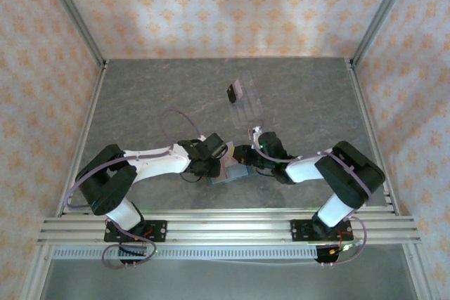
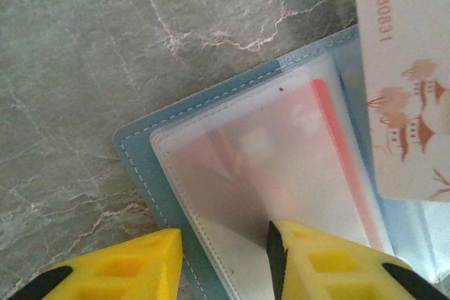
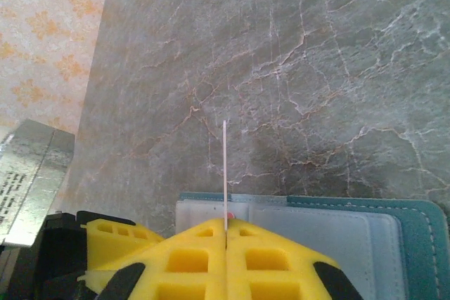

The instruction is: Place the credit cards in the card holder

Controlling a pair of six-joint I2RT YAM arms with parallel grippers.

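Note:
The teal card holder [image 1: 228, 175] lies open on the table between both arms, its clear sleeves up [image 2: 140, 152] [image 3: 415, 223]. A red credit card [image 2: 339, 138] sits inside one sleeve. My right gripper [image 3: 226, 228] [image 1: 246, 154] is shut on a white credit card [image 3: 224, 166], seen edge-on and standing upright over the holder's sleeve edge. The same card, with a pagoda print [image 2: 408, 89], hangs over the holder's right part. My left gripper [image 2: 225, 244] [image 1: 214, 163] is open astride the holder's left edge. One of its fingers [image 2: 330, 265] rests on the sleeve and the other is over the table. A black card [image 1: 234, 92] stands farther back.
A clear ridged plastic tray [image 1: 247, 109] lies at the back centre, the black card at its far left end. A silver block [image 3: 28, 173] of the left arm is close to my right fingers. Frame posts [image 1: 91, 40] and patterned walls bound the table.

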